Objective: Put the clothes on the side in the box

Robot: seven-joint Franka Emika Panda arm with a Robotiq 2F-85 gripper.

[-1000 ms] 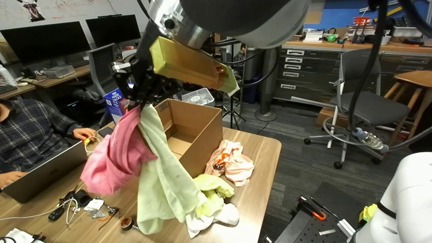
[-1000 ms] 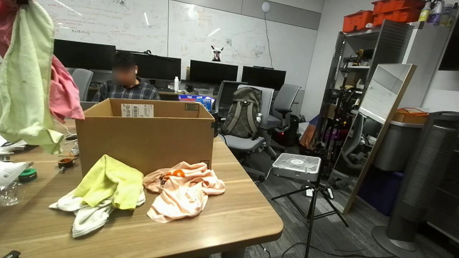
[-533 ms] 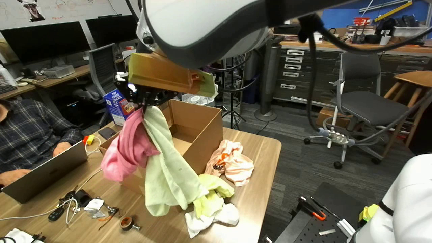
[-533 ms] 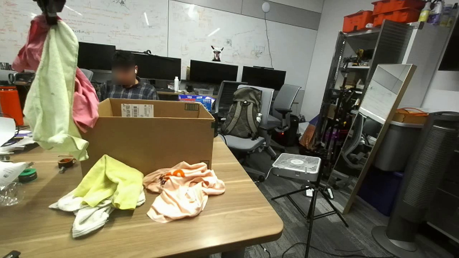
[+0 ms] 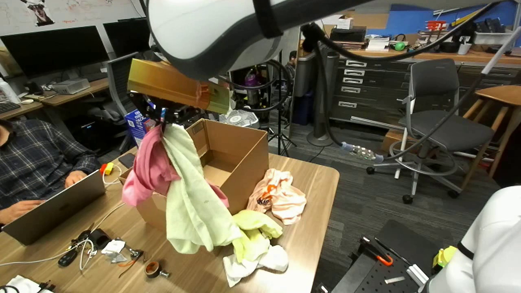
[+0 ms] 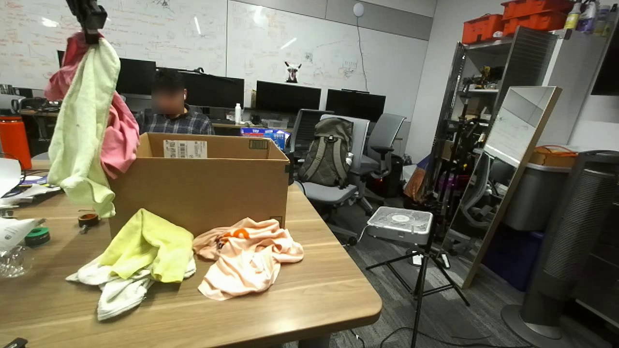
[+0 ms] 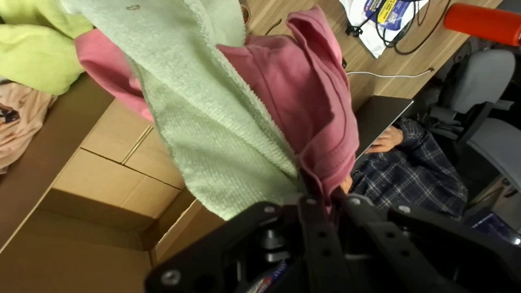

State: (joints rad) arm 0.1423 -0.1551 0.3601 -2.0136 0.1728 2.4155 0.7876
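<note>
Hanging clothes (image 5: 193, 203) partly hide the box (image 5: 249, 173).

A scribbled whiteboard (image 6: 242, 48) rises behind dark monitors (image 6: 288, 101) and gray chairs (image 6: 329, 194) on dark carpet (image 5: 366, 199).

Large open cardboard box (image 6: 198, 191): one, on one wooden table (image 6: 333, 295). Gripper (image 7: 331, 201): one; hanging from it: one pink garment (image 7: 293, 97), one pale green towel (image 7: 232, 150). Clock round box, in exterior view. At 5 o'clock: one peach garment (image 6: 251, 261). At 7: one yellow cloth (image 6: 150, 251), one white cloth (image 6: 123, 297) beneath; whether joined, cannot tell. At 11: one person (image 6: 188, 122). Between 11 and 2: four monitors (image 6: 288, 99). At 2: one blue carton (image 6: 265, 136). Between 2 and 3: one backpack (image 6: 331, 154), three office chairs (image 6: 389, 130). At 3: one box fan (image 6: 400, 223), one mirror (image 6: 512, 145).
</note>
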